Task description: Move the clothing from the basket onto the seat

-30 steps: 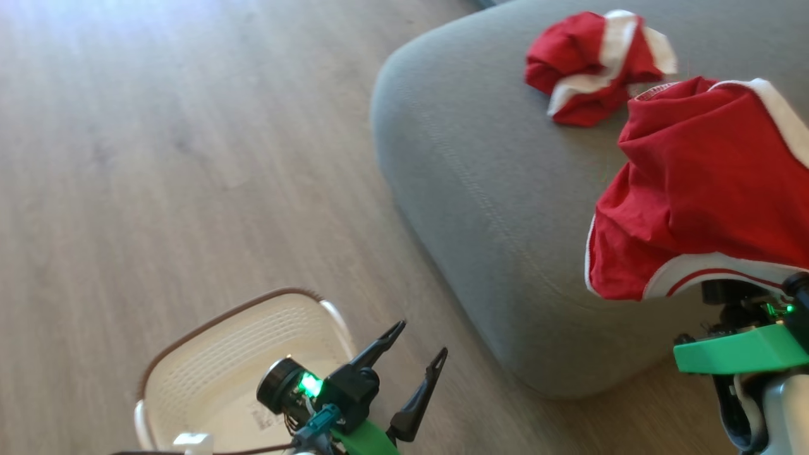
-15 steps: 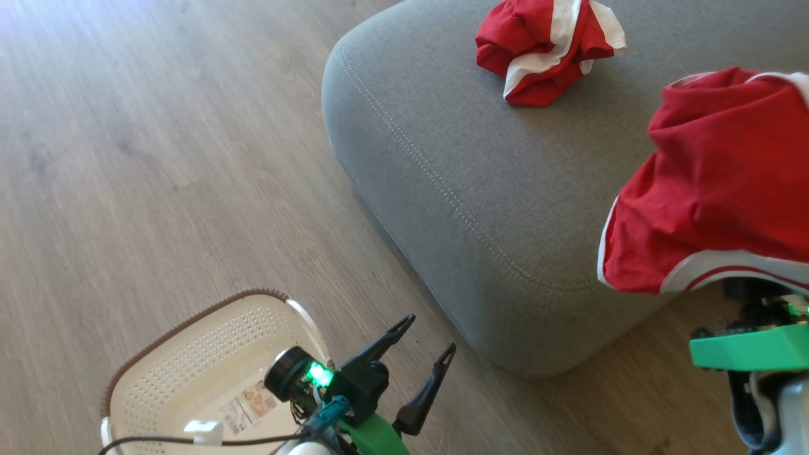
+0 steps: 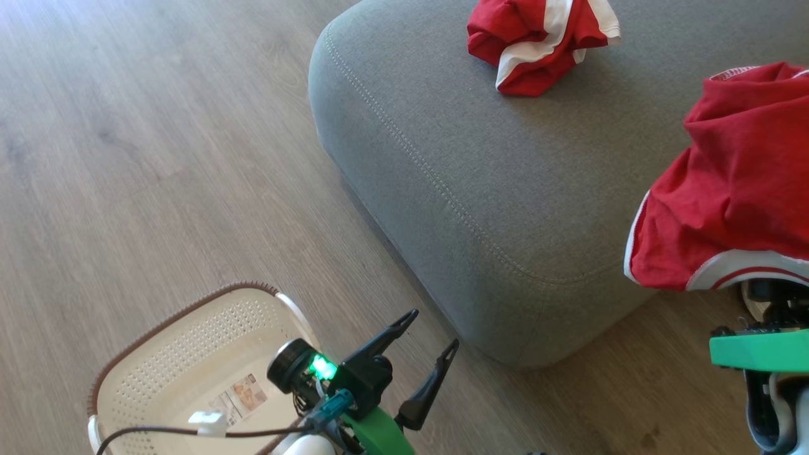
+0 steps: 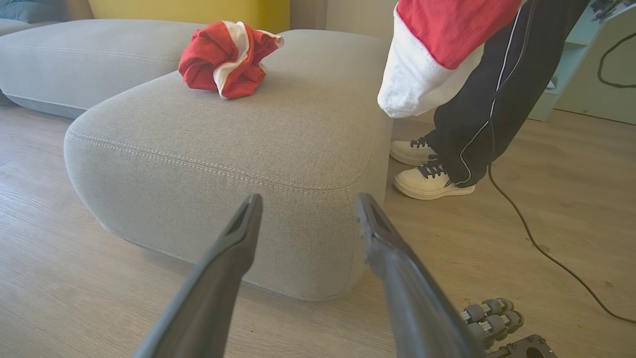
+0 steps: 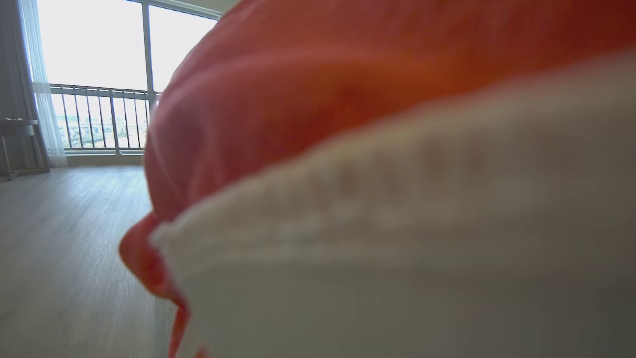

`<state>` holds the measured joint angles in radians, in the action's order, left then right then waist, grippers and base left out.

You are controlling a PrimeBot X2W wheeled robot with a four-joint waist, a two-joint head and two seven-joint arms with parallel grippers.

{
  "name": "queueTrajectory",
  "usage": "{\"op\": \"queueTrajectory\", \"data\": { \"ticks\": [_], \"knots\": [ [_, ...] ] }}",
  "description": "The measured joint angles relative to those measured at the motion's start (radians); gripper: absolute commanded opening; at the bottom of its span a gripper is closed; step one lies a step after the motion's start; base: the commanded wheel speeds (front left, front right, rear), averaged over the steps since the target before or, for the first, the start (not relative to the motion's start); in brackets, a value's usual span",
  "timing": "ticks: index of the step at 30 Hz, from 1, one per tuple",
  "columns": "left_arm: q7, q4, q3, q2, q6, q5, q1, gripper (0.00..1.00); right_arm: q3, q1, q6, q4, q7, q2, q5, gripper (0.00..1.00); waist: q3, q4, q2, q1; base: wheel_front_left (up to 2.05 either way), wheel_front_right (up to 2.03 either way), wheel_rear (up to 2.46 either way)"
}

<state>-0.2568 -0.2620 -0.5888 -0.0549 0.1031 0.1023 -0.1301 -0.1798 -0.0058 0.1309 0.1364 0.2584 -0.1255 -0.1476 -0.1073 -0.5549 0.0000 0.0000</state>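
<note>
- Seat (image 3: 505, 189) – a large grey cushion with rounded corners and a line of pale stitching, standing on a wooden floor (image 3: 158, 158).
- On the seat's top, towards its far side, lies a crumpled garment (image 3: 537, 38), red with a broad white stripe.
- At the seat's near right edge a second garment (image 3: 733, 189), red with white trim, hangs over the right gripper (image 3: 768, 303). The jaws are nearly shut, gripping the cloth. In the right wrist view the fabric is pressed blurred against the lens, with a bright window (image 5: 99, 74) behind it.
- Left of the seat, on the floor and apart from it, sits the cream perforated basket (image 3: 189, 341); a paper label (image 3: 240, 398) shows on its bottom.
- Between basket and seat hovers the left gripper (image 3: 432, 328) – fingers spread wide, nothing between them, pointing at the seat's near corner.
- Beyond the seat's right side stands a person (image 4: 497, 99) in dark trousers and pale trainers (image 4: 432, 181), with a dark cable (image 4: 546, 248) trailing over the floor beside them.
</note>
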Motion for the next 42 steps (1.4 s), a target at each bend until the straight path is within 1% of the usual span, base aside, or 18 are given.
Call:
{"op": "queueTrajectory", "data": {
  "ticks": [10, 13, 20, 23, 25, 28, 35, 41, 42],
  "knots": [
    [0.0, -0.003, -0.018, 0.0, 0.008, -0.027, -0.025, 1.0, -0.016, -0.008, 0.0, 0.017, 0.0, 0.006, -0.004, 0.0, -0.047, -0.005, 0.0, 0.0, 0.0, 0.0, 0.0],
    [0.0, -0.009, -0.008, 0.0, 0.009, -0.045, -0.04, 1.0, -0.031, -0.046, 0.0, 0.019, 0.0, 0.009, -0.017, 0.0, -0.075, -0.008, 0.0, 0.0, 0.0, 0.0, 0.0],
    [0.0, -0.012, 0.011, -0.027, 0.017, -0.077, -0.089, 1.0, -0.041, -0.235, 0.0, 0.016, 0.0, -0.004, -0.032, 0.0, -0.162, -0.014, 0.0, 0.0001, 0.0, 0.0, 0.0],
    [0.0, -0.004, 0.018, -0.052, 0.017, -0.088, -0.11, 1.0, -0.076, -0.325, 0.0, 0.012, 0.0, 0.004, -0.083, 0.0, -0.208, -0.017, 0.0, 0.0001, 0.0, 0.0, 0.0],
    [0.0, -0.002, 0.026, -0.069, 0.017, -0.095, -0.122, 1.0, -0.091, -0.392, 0.0, 0.006, 0.0, 0.001, -0.085, 0.0, -0.239, -0.019, 0.0, 0.0002, 0.0, 0.0, 0.0],
    [0.0, 0.0, 0.029, -0.09, 0.017, -0.098, -0.136, 1.0, -0.085, -0.476, 0.0, -0.002, 0.0, -0.002, -0.073, 0.0, -0.284, -0.022, 0.0, 0.0002, 0.0, 0.0, 0.0],
    [0.0, 0.024, 0.029, -0.138, 0.015, -0.114, -0.173, 1.0, -0.041, -0.646, 0.0, -0.046, 0.002, -0.047, -0.065, 0.0, -0.391, -0.025, 0.0, 0.0002, 0.0, 0.0, 0.0],
    [0.0, 0.041, 0.029, -0.166, -0.006, -0.121, -0.204, 1.0, -0.016, -0.821, 0.0, -0.13, 0.002, -0.1, -0.062, 0.0, -0.479, -0.019, -0.0001, 0.0001, 0.0, 0.0, 0.0],
    [0.0, 0.041, 0.029, -0.166, -0.006, -0.121, -0.204, 1.0, -0.016, -0.821, 0.0, -0.13, 0.002, -0.1, -0.062, 0.0, -0.479, -0.019, -0.0001, 0.0001, 0.0, 0.0, 0.0]
  ]
}}
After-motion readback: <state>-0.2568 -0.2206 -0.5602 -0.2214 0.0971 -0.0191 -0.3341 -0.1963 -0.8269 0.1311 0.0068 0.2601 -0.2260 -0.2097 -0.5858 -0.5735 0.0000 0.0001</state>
